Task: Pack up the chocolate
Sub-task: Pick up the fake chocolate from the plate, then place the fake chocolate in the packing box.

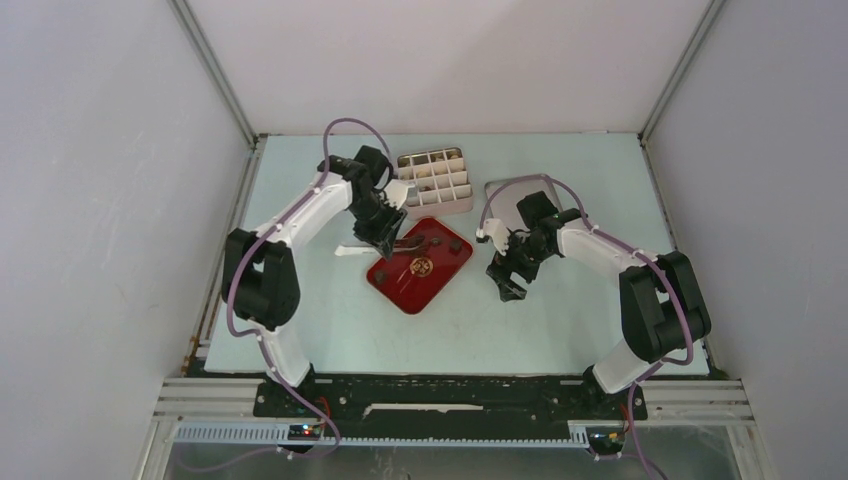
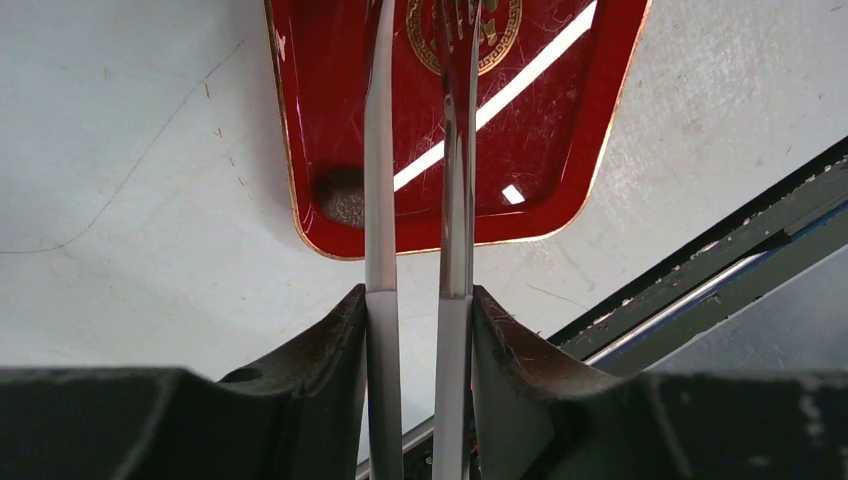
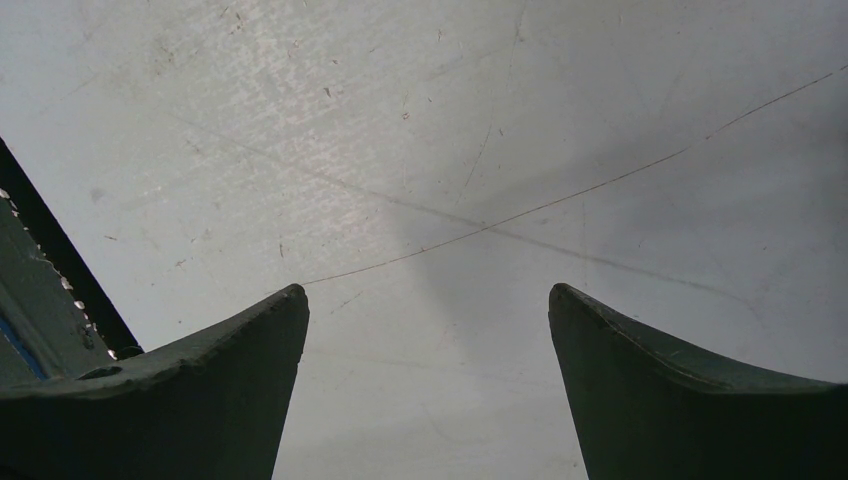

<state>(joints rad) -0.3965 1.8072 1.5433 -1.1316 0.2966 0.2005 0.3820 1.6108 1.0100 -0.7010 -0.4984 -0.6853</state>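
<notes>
1. The desk [image 1: 330,320] is pale and scuffed, with walls on three sides. The arm bases stand at its near edge.
2. The left arm [image 1: 300,215] reaches far and right, toward the middle of the desk. The right arm [image 1: 610,250] reaches left and ends over bare desk, right of the tray.
3. A white gridded box [image 1: 435,180] lies at the far middle of the desk. Some cells hold light tan, rounded pieces.
4. A red tray [image 1: 405,288] with a round gold emblem [image 1: 421,266] lies just near of the box, turned corner-on to the near edge.
5. The left end effector [image 2: 418,300] is clamped on a pair of metal tongs [image 2: 378,200]. Each finger presses on one white handle from outside. The blades run out over the tray and across the emblem, and their tips are cut off by the top of the wrist view.
6. The right end effector [image 3: 428,300] stands wide apart and holds nothing. Only scratched desk shows between its fingers.
7. The chocolate [image 2: 342,196]: one dark brown piece sits inside a rounded corner of the tray, on the edge closest to the left end effector. It is just beside the left tong blade, and contact cannot be determined. Other dark spots on the tray in the top view are more dark brown chocolate pieces.
</notes>
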